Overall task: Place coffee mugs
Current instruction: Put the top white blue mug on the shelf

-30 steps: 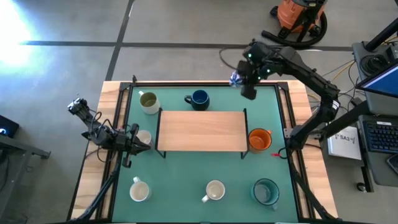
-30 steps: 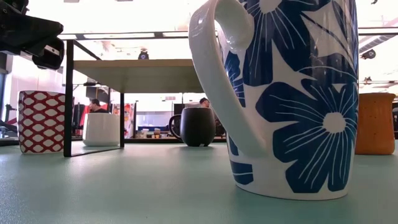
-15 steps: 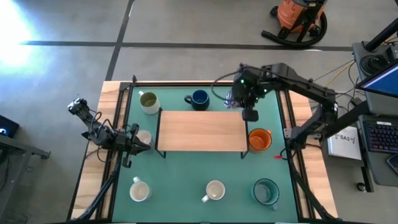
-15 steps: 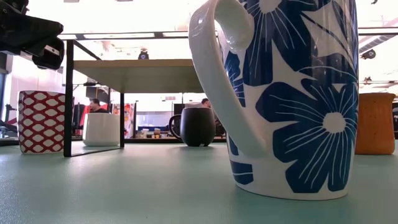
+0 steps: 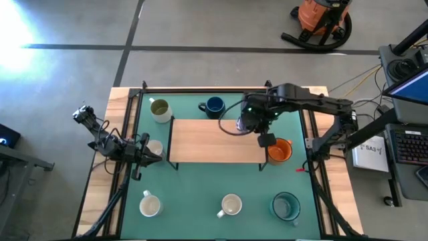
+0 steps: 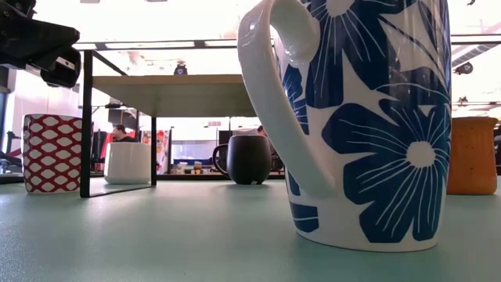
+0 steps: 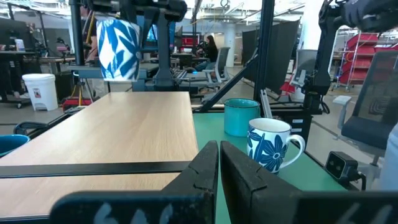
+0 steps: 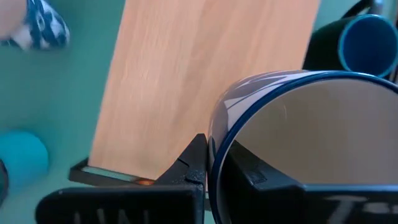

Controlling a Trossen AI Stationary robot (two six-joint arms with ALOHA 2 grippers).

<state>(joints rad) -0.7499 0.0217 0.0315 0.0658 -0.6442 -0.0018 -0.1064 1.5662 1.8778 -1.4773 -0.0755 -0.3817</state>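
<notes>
My right gripper (image 5: 257,124) is over the right part of the wooden shelf (image 5: 214,140) and is shut on a white mug with blue flowers (image 7: 121,50). On the green mat stand an olive mug (image 5: 159,109), a navy mug (image 5: 214,106), an orange mug (image 5: 279,149), a teal mug (image 5: 286,206), a second flowered mug (image 5: 231,205) and a white mug (image 5: 150,203). My left gripper (image 7: 217,155) is shut, waiting at the shelf's left end beside a red-patterned mug (image 5: 155,147). My right gripper holds the flowered mug by its rim (image 8: 214,155). One finger (image 8: 249,177) is inside the cup and the other finger (image 8: 186,165) is outside. The fingers come from above. The mug hangs clear above the shelf top, roughly upright.
The shelf stands on thin black legs (image 6: 84,125) in the middle of the mat. A black rail frames the table (image 5: 221,89). In the low view a red-patterned mug (image 6: 51,153) stands at the left. The room beyond holds desks, a seated person (image 7: 208,50) and an orange vacuum (image 5: 321,17).
My right gripper has carried the flowered mug from the table's far right corner toward the near edge and a little to the left, so it is now over the shelf's right part. The hold on the mug has not changed.
</notes>
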